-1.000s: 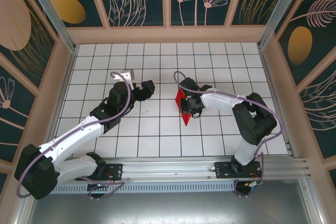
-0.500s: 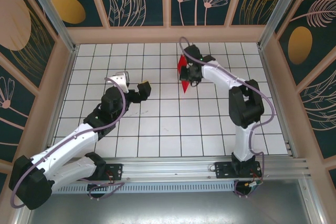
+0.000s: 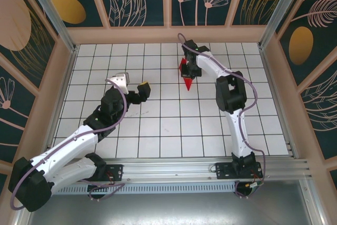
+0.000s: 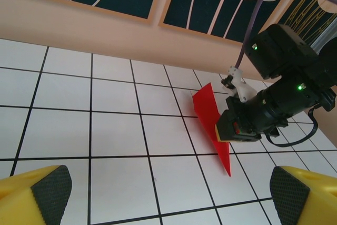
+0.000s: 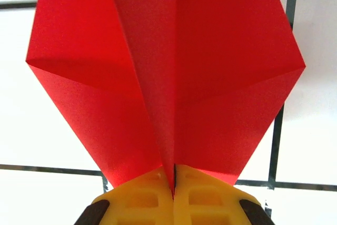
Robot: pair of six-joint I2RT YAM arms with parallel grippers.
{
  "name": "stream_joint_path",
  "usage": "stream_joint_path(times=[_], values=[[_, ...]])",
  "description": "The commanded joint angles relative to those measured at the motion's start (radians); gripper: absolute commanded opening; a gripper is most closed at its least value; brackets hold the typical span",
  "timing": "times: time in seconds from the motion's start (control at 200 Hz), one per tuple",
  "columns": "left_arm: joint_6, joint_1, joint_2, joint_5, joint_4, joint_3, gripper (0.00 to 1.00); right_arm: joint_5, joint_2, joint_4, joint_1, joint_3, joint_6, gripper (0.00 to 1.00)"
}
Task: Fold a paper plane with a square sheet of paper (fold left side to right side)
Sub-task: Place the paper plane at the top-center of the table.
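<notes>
The square sheet of paper now stands folded as a red paper plane (image 3: 184,69), a pointed dart held over the far tiles, tip toward the near side. My right gripper (image 3: 191,71) is shut on it. In the right wrist view the yellow fingers (image 5: 142,201) pinch the centre fold while both wings of the paper plane (image 5: 174,67) spread above. My left gripper (image 3: 132,81) hangs open over the left-middle tiles, about two tiles left of the plane. From the left wrist, the paper plane (image 4: 208,110) and right gripper (image 4: 226,130) lie ahead; my left gripper (image 4: 168,198) holds nothing.
The white tiled table (image 3: 158,130) has a wooden back wall (image 3: 168,34) just behind the plane. Metal posts and side panels (image 3: 276,72) close in left and right. The arm bases sit on the rail (image 3: 174,169) at the near edge.
The right arm has carried the plane from the table's middle out to the far tiles, still gripping it. The left gripper has opened wider and drawn back slightly left.
</notes>
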Motion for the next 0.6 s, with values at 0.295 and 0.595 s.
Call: stream_joint_path(times=[0.295, 0.595], values=[[-0.002, 0.006, 0.014, -0.094, -0.052, 0.037, 0.98, 0.009, 0.006, -0.077, 0.021, 0.010, -0.033, 0.14], [0.090, 0.006, 0.101, -0.243, -0.080, 0.061, 0.99, 0.087, -0.252, 0.008, 0.035, -0.163, -0.020, 0.47]])
